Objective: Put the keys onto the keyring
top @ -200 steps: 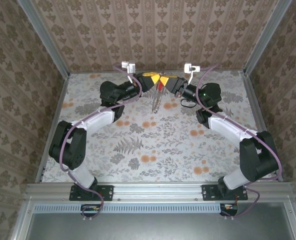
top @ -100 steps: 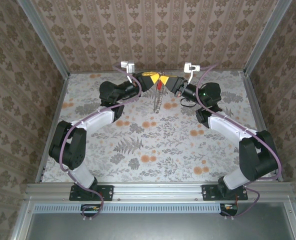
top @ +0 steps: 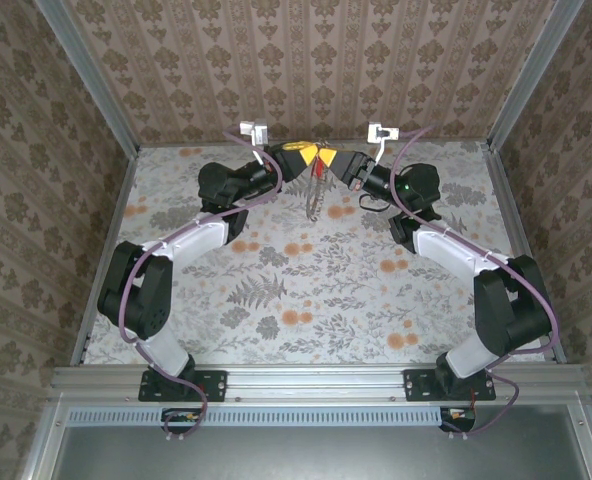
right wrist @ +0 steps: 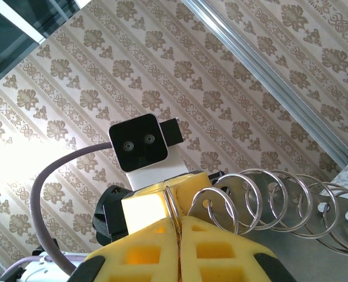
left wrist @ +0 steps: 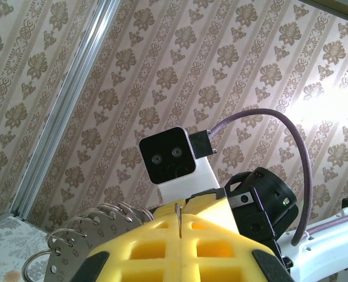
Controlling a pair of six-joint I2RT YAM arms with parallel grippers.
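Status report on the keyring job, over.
Left gripper shut on keyring, right gripper likewise. Keyring hangs in air between them, red key near its top. Nothing seen blocking.

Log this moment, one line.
left gripper: shut on keyring | right gripper: shut on keyring | grippers: tip to tip, far centre | key: red, by the pinch

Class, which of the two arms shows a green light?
The right arm: a green light glows near its wrist, while the left arm is plain black there.
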